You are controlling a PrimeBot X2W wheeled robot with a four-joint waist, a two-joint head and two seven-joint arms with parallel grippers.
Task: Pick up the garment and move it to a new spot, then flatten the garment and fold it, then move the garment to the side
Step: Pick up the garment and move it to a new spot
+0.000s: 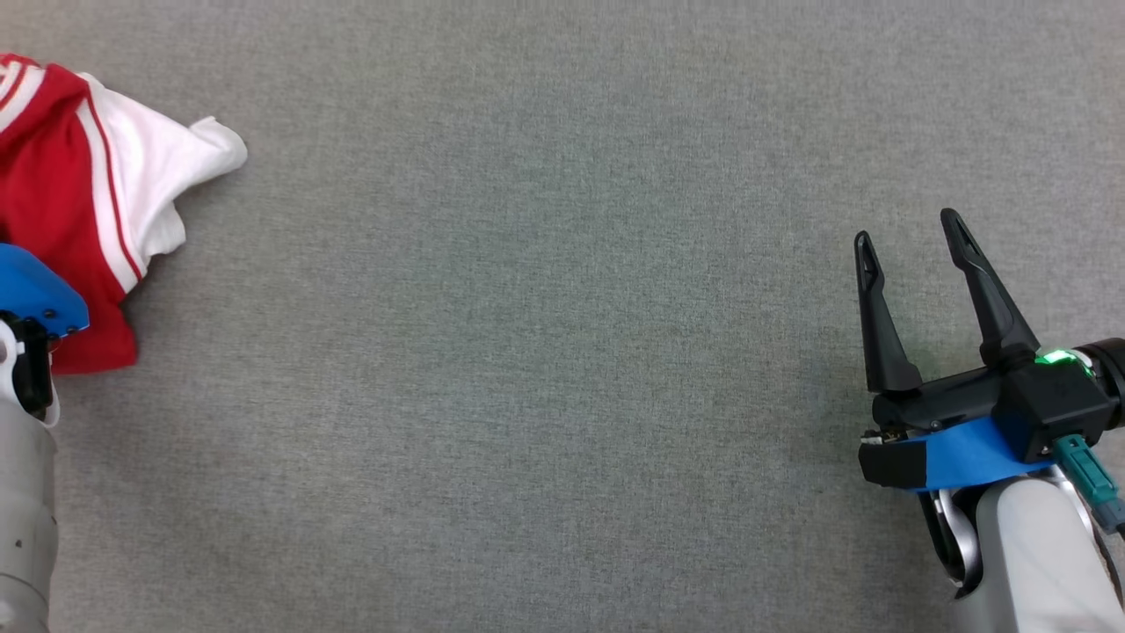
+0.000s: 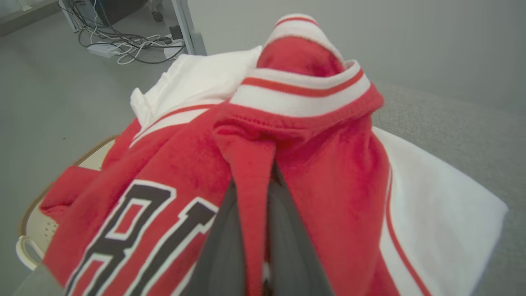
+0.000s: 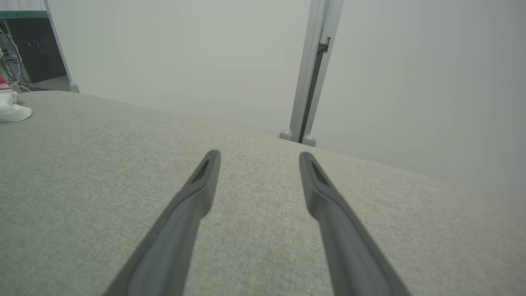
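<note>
**Head view: garment bunched at the far-left edge, left pincer already on it**

We've got the red-and-white garment (image 1: 83,185) heaped at the left edge of the grey table (image 1: 545,352), its long side running near to far and one white corner poking out to the right. Our left arm's blue wrist cover (image 1: 39,299) sits right on the near end of the heap.

Over on the left wrist view, the left gripper (image 2: 257,179) is pressed together on a ridge of red fabric just below the striped collar. That's a pinch on the cloth, with the black lettering spilling off to one side.

The right gripper (image 1: 907,227) is spread wide and carrying nothing. It sits at the near right, well apart from the garment, with bare table between them.

So the left arm is plainly the nearer one, and it has the hold. We judge this as the very start of the pickup. All the free room lies to the right, so the carry should go that way.
</note>
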